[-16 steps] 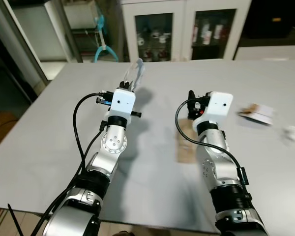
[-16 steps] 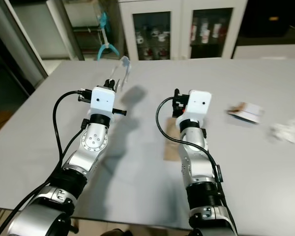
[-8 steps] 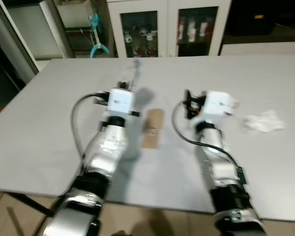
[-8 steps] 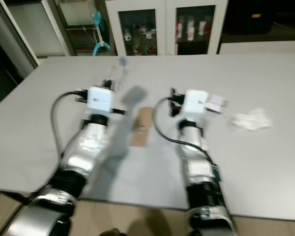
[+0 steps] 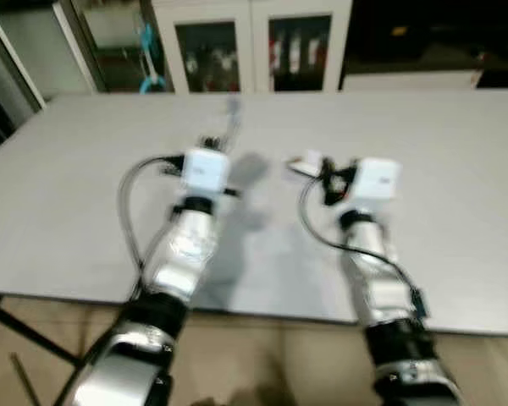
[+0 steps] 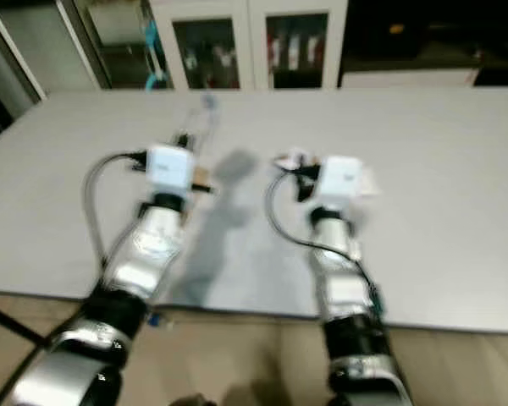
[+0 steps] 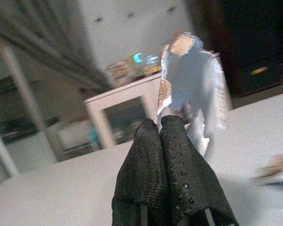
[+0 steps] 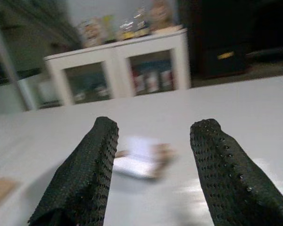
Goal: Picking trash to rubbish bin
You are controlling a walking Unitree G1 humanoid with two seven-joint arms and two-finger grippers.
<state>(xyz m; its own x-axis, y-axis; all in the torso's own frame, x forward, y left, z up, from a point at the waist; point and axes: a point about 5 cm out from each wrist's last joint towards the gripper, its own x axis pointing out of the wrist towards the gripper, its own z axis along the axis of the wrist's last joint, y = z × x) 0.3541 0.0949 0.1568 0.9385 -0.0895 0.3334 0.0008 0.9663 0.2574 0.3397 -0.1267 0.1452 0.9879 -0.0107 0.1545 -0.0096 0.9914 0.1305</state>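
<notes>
Trash wrapper (image 7: 191,80) pinched between closed fingers of left gripper (image 7: 161,123), held above grey table (image 5: 457,127). Right gripper (image 8: 153,134) spread wide, white packet (image 8: 139,162) seen ahead on table. Carry-to-bin step judged underway; bin must be located next.

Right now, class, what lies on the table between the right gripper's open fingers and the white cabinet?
In the right wrist view, a small white wrapper lies ahead of the right gripper; past it is bare grey table up to the cabinet.
</notes>
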